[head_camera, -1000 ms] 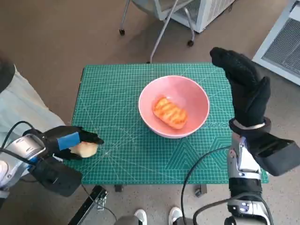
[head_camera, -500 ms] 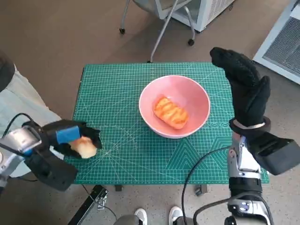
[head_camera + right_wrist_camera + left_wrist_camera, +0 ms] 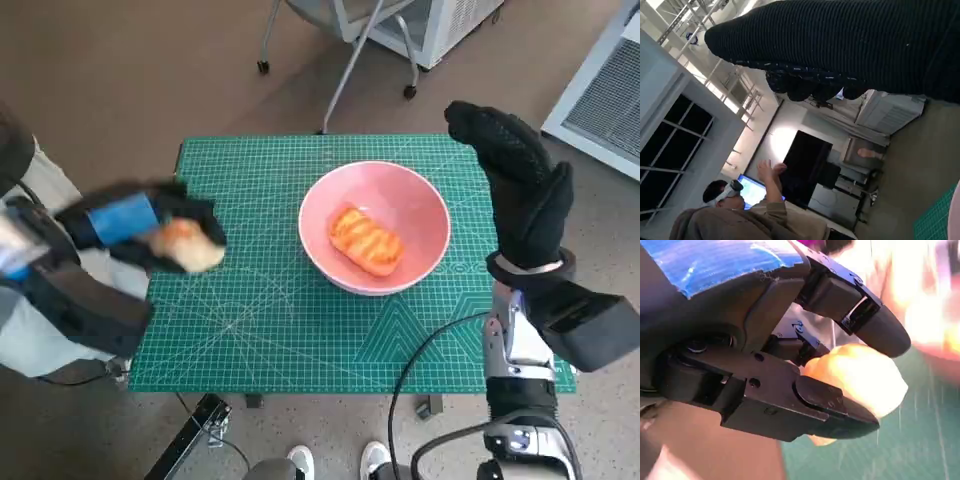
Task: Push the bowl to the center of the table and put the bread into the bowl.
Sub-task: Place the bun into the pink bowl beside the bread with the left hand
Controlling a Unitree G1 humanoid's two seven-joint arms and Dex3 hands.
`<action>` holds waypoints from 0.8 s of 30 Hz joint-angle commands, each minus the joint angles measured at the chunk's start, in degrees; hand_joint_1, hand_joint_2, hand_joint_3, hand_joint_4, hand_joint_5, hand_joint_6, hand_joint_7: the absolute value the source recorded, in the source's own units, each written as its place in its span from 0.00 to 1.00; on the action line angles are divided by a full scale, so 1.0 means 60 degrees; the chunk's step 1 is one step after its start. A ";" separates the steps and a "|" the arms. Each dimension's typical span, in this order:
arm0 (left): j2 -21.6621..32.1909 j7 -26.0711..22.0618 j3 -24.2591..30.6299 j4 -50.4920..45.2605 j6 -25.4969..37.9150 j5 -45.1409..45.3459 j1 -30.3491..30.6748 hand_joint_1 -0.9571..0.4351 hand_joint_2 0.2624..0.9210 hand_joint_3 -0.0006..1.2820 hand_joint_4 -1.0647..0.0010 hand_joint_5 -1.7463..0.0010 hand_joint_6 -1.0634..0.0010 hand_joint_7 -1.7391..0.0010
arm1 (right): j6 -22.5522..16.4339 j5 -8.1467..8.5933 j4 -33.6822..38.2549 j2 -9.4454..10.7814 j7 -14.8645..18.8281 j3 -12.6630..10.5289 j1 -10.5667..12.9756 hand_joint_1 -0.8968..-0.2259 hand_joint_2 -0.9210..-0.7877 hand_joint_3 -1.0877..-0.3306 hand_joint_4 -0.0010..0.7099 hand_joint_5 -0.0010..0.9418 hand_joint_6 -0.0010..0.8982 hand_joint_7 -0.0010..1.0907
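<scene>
From the head: the pink bowl point(image 3: 374, 227) sits about mid-table on the green mat point(image 3: 270, 330) with one bread point(image 3: 364, 240) inside, so the push looks done. The left hand point(image 3: 150, 232), blurred, carries a pale bread roll point(image 3: 188, 246) above the mat's left side, likely bowl-bound. The right hand point(image 3: 520, 190) stands upright beside the bowl, fingers extended, holding nothing.

Left wrist: black fingers point(image 3: 875, 325) clasp the roll point(image 3: 860, 377) from both sides.

Right wrist: the glove point(image 3: 855, 45) is raised clear; a person point(image 3: 747, 215) sits beyond.

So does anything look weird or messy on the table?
Nothing is spilled or broken. The bowl stands upright with one bread inside, and the left hand holds another bread above the mat.
</scene>
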 commanded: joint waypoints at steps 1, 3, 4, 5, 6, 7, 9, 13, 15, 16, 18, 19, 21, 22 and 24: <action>-0.0467 -0.0043 0.0003 0.0027 0.0246 -0.0139 -0.1050 0.69 1.00 0.03 0.41 0.33 0.28 0.38 | 0.0025 0.0041 0.0121 0.0009 0.0071 -0.0032 0.0035 0.48 0.00 0.54 0.53 0.00 0.15 0.60; -0.0721 -0.0026 -0.0078 0.0009 0.0383 -0.0045 -0.1448 0.69 1.00 0.03 0.42 0.32 0.28 0.39 | 0.0017 0.0034 0.0126 0.0007 0.0075 -0.0034 0.0026 0.48 0.00 0.54 0.53 0.00 0.15 0.60; -0.0828 -0.0014 -0.0109 0.0005 0.0430 -0.0006 -0.1603 0.69 1.00 0.03 0.42 0.30 0.28 0.40 | 0.0013 0.0029 0.0123 0.0006 0.0076 -0.0033 0.0027 0.48 0.00 0.54 0.53 0.00 0.15 0.60; -0.1011 0.0054 -0.0177 0.0031 0.0488 0.0077 -0.1818 0.69 1.00 0.03 0.43 0.29 0.28 0.42 | -0.0001 0.0021 0.0141 -0.0006 0.0084 -0.0037 0.0017 0.48 0.00 0.54 0.53 0.00 0.14 0.59; -0.1137 0.0100 -0.0223 0.0051 0.0529 0.0135 -0.1963 0.69 1.00 0.03 0.43 0.29 0.28 0.41 | -0.0010 0.0016 0.0151 -0.0014 0.0088 -0.0041 0.0012 0.48 0.00 0.54 0.53 0.00 0.14 0.59; -0.1337 0.0218 -0.0315 0.0118 0.0499 0.0224 -0.2149 0.69 1.00 0.03 0.43 0.29 0.28 0.41 | -0.0023 -0.0002 0.0148 -0.0022 0.0082 -0.0041 0.0012 0.48 0.00 0.54 0.53 0.00 0.14 0.59; -0.1700 0.0389 -0.0499 0.0231 0.0452 0.0380 -0.2451 0.69 1.00 0.03 0.43 0.31 0.28 0.39 | -0.0042 -0.0029 0.0153 -0.0035 0.0071 -0.0043 0.0007 0.48 0.00 0.54 0.53 0.00 0.14 0.59; -0.2441 0.0712 -0.0964 0.0535 0.0384 0.0758 -0.3015 0.69 1.00 0.03 0.43 0.33 0.28 0.36 | -0.0108 -0.0072 0.0131 -0.0060 0.0063 -0.0045 0.0030 0.49 0.00 0.53 0.53 0.00 0.14 0.59; -0.2779 0.0839 -0.1192 0.0774 0.0357 0.0915 -0.3262 0.69 1.00 0.03 0.42 0.35 0.28 0.36 | -0.0154 -0.0088 0.0144 -0.0079 0.0069 -0.0052 0.0039 0.49 0.00 0.53 0.53 0.00 0.14 0.59; -0.2913 0.0884 -0.1282 0.0882 0.0348 0.0970 -0.3358 0.69 0.99 0.03 0.41 0.35 0.28 0.36 | -0.0170 -0.0090 0.0153 -0.0088 0.0073 -0.0058 0.0040 0.49 0.00 0.53 0.53 0.00 0.14 0.59; -0.3228 0.0981 -0.1488 0.1214 0.0319 0.1082 -0.3572 0.69 0.99 0.03 0.40 0.36 0.28 0.36 | -0.0180 -0.0084 0.0152 -0.0107 0.0073 -0.0069 0.0046 0.49 0.00 0.53 0.53 0.00 0.14 0.59; -0.3404 0.0995 -0.1600 0.1429 0.0300 0.1102 -0.3685 0.69 0.99 0.03 0.39 0.36 0.28 0.36 | -0.0184 -0.0091 0.0129 -0.0111 0.0063 -0.0069 0.0064 0.48 0.00 0.53 0.53 0.00 0.14 0.59; -0.3697 0.1011 -0.1793 0.1852 0.0278 0.1132 -0.3873 0.69 0.99 0.03 0.38 0.35 0.29 0.37 | -0.0204 -0.0112 0.0102 -0.0123 0.0039 -0.0075 0.0090 0.49 0.00 0.53 0.53 0.00 0.14 0.59; -0.3813 0.1019 -0.1874 0.2044 0.0269 0.1145 -0.3950 0.69 0.99 0.03 0.40 0.33 0.30 0.37 | -0.0215 -0.0125 0.0094 -0.0129 0.0025 -0.0078 0.0098 0.49 0.00 0.53 0.53 0.00 0.14 0.59; -0.4083 0.1069 -0.2090 0.2556 0.0271 0.1267 -0.4135 0.69 1.00 0.05 0.42 0.31 0.33 0.36 | -0.0241 -0.0156 0.0069 -0.0147 -0.0012 -0.0091 0.0122 0.49 0.00 0.53 0.53 0.00 0.14 0.59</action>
